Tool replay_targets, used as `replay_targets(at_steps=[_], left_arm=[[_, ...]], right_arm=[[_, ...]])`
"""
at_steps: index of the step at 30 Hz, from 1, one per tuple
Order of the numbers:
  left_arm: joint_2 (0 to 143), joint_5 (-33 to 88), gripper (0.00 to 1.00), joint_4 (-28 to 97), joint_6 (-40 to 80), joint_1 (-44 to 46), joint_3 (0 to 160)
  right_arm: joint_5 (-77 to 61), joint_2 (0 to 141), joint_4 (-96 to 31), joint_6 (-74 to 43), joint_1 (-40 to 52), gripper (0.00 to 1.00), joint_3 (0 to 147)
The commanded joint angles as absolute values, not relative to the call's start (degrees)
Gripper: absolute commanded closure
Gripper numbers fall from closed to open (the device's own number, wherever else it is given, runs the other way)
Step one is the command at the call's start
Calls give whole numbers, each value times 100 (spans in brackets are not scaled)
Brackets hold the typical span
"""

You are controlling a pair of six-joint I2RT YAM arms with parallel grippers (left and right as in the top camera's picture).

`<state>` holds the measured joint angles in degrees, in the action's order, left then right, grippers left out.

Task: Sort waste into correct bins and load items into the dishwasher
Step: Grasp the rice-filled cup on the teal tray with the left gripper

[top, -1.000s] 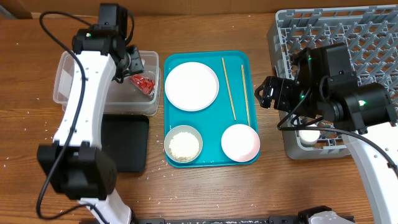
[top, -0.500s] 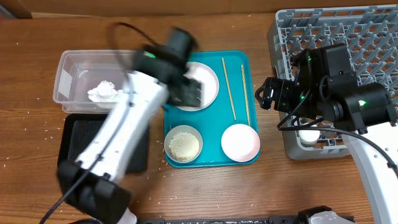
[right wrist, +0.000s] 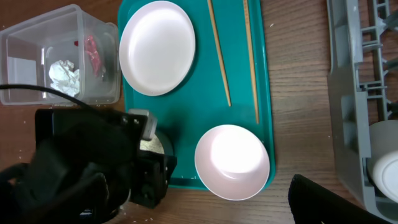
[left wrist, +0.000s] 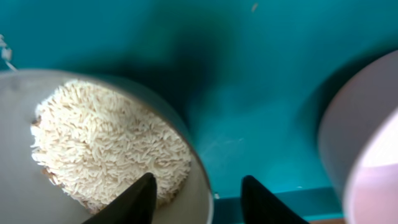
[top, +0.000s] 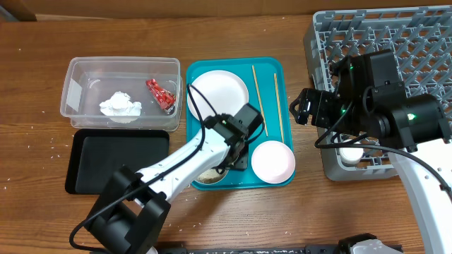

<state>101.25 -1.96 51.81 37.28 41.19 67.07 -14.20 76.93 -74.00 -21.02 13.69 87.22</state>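
My left gripper [top: 236,161] is open, low over the teal tray, its fingers [left wrist: 202,198] on either side of the rim of the bowl of white rice [left wrist: 93,149]. My arm hides most of that bowl from overhead [top: 206,174]. The pale-pink bowl [top: 272,161] sits just right of it. The white plate [top: 217,97] and two chopsticks [top: 260,99] lie on the tray. The red wrapper [top: 161,93] and tissue wad [top: 120,106] lie in the clear tub [top: 78,70]. The black tray [top: 116,159] holds nothing. My right gripper [top: 299,109] is open and empty beside the grey dish rack [top: 395,42].
The teal tray [top: 272,70] lies mid-table. A white cup [top: 351,152] stands in the rack's near-left corner. Loose rice grains dot the wood around the black tray and in front of the teal tray. The rack's left wall is close to my right arm.
My left arm swung from the clear tub across the plate and down to the rice bowl. The red wrapper now lies in the tub. My right arm has not moved.
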Motion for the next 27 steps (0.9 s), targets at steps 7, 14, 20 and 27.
replay_targets(at_steps=[7,14,20,27], left_arm=[[10186,-134,96,5019,3529,4169,6547],[9911,-40,96,5802,3293,4080,7240],[9089,228,96,6517,2825,3533,8064],[8272,1260,96,7142,2093,1890,8110]], right_arm=[[-1426,7585,-7367,-2128,1385,5,8831],[-1426,7588,-7367,-2128,1385,5,8831],[-1426,7585,-7382,-2128,1385,5,8831],[-1426,7585,-7384,-2128,1385,5,8831]])
